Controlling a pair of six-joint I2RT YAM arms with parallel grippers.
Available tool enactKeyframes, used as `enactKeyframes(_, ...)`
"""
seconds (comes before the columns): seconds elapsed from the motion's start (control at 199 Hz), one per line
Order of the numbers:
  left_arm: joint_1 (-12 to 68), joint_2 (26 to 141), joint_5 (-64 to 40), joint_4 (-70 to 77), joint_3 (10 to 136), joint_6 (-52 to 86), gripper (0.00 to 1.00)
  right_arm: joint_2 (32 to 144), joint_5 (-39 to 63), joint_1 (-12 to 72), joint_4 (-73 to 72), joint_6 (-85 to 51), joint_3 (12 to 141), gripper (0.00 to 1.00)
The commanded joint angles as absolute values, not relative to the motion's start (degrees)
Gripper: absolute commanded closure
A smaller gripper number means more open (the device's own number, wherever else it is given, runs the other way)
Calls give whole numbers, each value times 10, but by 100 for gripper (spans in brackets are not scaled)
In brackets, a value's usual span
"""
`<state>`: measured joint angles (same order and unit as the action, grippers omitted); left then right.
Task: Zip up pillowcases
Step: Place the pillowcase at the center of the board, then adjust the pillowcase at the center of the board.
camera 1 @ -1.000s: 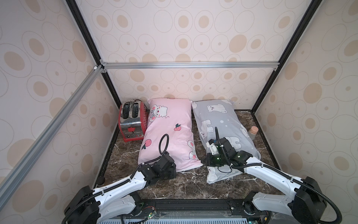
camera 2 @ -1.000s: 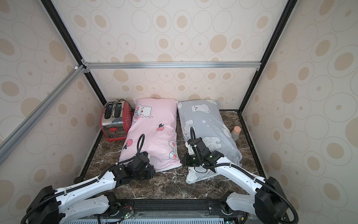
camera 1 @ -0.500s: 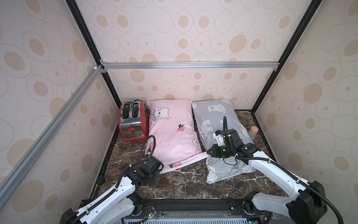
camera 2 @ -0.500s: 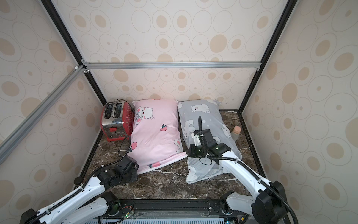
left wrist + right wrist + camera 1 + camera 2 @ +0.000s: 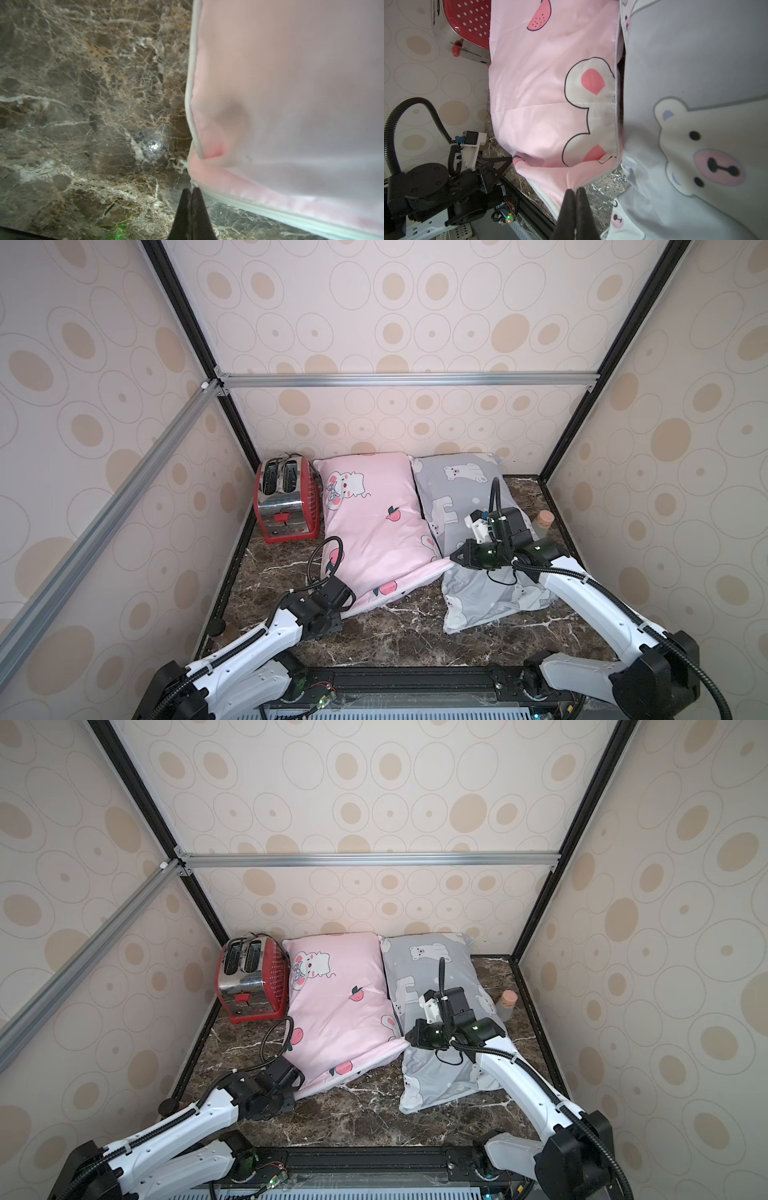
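The pink pillowcase (image 5: 374,526) (image 5: 340,1011) lies mid-table, its near zipper edge stretched slantwise between both grippers. My left gripper (image 5: 348,608) (image 5: 192,189) is shut at the near left corner, on what looks like the small white zipper pull; the zipper tape (image 5: 291,218) runs away from its tips. My right gripper (image 5: 454,558) (image 5: 408,1036) (image 5: 575,189) is shut on the pink pillowcase's near right corner, held slightly off the table. The grey pillowcase (image 5: 461,489) (image 5: 428,965) (image 5: 695,104) with white bears lies beside it, under my right arm.
A red and chrome toaster (image 5: 286,497) (image 5: 249,977) stands at the back left against the wall. A small cork-topped bottle (image 5: 542,522) (image 5: 507,1004) stands by the right wall. Dark marble tabletop (image 5: 395,635) runs along the front. Patterned walls close in on three sides.
My left gripper has slid left along the pink pillowcase's near edge. My right gripper has moved back and up with the corner, pulling that edge taut.
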<state>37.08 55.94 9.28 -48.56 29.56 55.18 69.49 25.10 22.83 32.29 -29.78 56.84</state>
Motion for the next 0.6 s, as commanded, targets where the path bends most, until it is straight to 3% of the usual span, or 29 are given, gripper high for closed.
enactKeyframes(0.0, 382, 559, 135, -524, 378, 521, 89, 693, 228, 245, 372, -266, 607, 92)
enactKeyframes(0.045, 408, 560, 165, -529, 429, 516, 66, 697, 173, 266, 431, -243, 638, 69)
enactKeyframes(0.08, 427, 570, 184, -533, 473, 511, 55, 701, 138, 274, 477, -229, 658, 50)
enactKeyframes(0.11, 438, 586, 187, -536, 512, 502, 51, 702, 113, 274, 509, -222, 670, 34)
enactKeyframes(0.221, 488, 688, 184, -510, 623, 462, 44, 686, -23, 261, 570, -221, 675, 1)
enactKeyframes(0.381, 569, 881, 155, -354, 718, 428, 45, 648, -150, 208, 564, -262, 622, 0)
enactKeyframes(0.492, 582, 982, 120, -258, 718, 438, 48, 642, -154, 178, 561, -261, 601, 2)
enactKeyframes(0.592, 582, 1014, 173, -261, 684, 445, 50, 641, -174, 164, 573, -251, 588, 2)
